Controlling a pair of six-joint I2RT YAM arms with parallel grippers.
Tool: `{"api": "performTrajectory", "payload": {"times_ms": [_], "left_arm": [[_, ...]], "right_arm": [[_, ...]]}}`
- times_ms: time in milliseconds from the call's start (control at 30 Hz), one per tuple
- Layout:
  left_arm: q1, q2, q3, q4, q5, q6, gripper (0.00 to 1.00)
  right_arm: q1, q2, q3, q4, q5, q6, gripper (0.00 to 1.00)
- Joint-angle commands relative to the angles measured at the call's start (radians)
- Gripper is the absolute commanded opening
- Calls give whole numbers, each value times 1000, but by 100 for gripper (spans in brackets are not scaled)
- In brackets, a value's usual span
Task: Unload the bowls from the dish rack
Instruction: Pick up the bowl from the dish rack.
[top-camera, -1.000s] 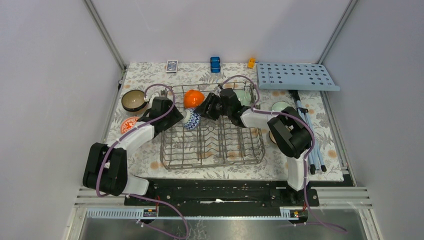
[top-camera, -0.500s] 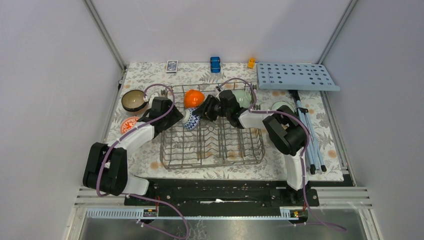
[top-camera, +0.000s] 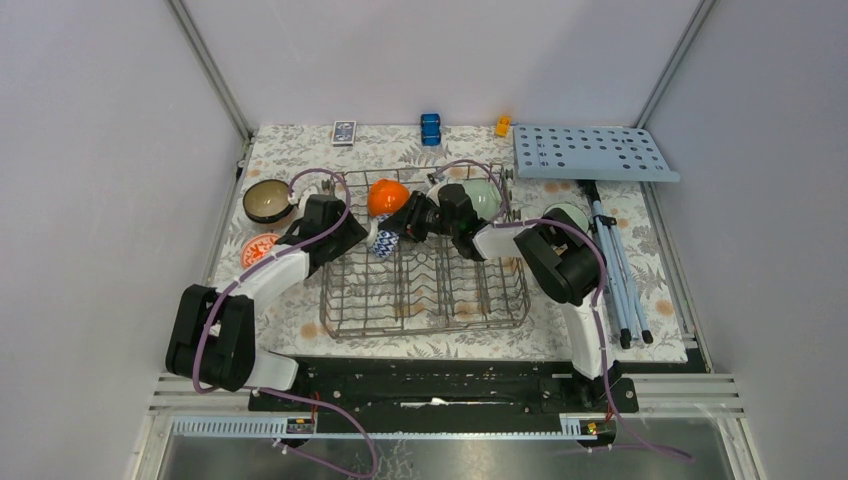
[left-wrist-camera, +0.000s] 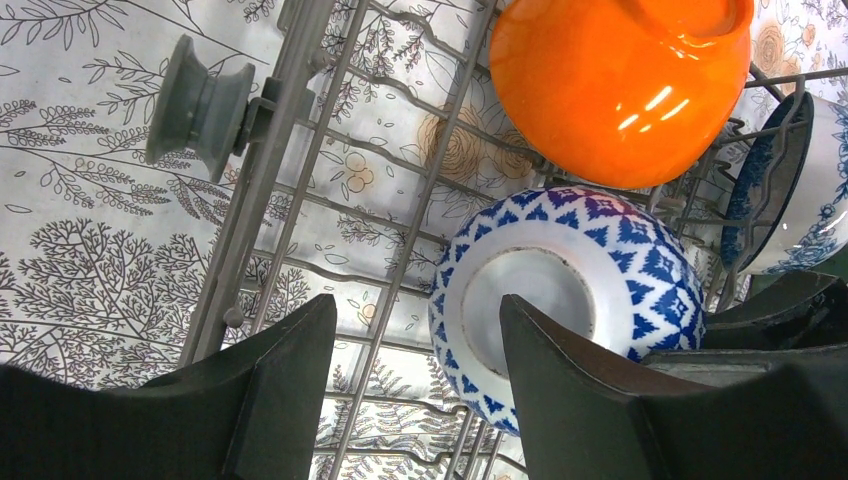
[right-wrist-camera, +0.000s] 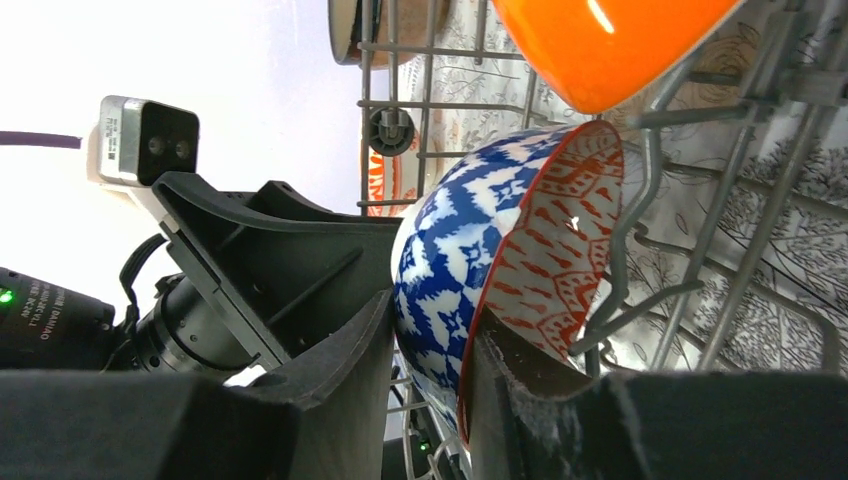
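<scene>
The right gripper (right-wrist-camera: 432, 320) is closing on the wall of the blue-and-white bowl (right-wrist-camera: 450, 230). One finger is on the patterned outside and the other on the red-figured inside, and the jaws are still narrowing. That bowl is standing on edge among the tines in the far-left part of the dish rack (top-camera: 430, 300), which is sitting in the middle of the table (top-camera: 300, 320). The orange bowl (top-camera: 386, 197) is leaning just behind it, at the rack's far edge. The left gripper (left-wrist-camera: 415, 320) is hanging over the rack's left edge, jaws wide and holding nothing, its right finger just beside the patterned bowl's foot.
</scene>
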Motion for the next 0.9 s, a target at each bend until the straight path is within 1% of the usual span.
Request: {"api": "performTrajectory", "payload": {"times_ms": [0,400,467,633,867], "left_arm": [[4,-2,-16,-24,-16,9,66],[4,-45,-4,-60,-43,18,66],[6,-54,-1,-69,-45,18,66],[9,-94,7,-91,-59,21,67],[11,-163,66,-163,-108,30,73]], "right_arm": [[17,16,10,131,-49,34,35],[21,44,23,235,-85,76,17],[22,48,24,251,-89,85,13],[25,59,34,301,-110,108,0],[29,62,62,369,-132,127,0]]}}
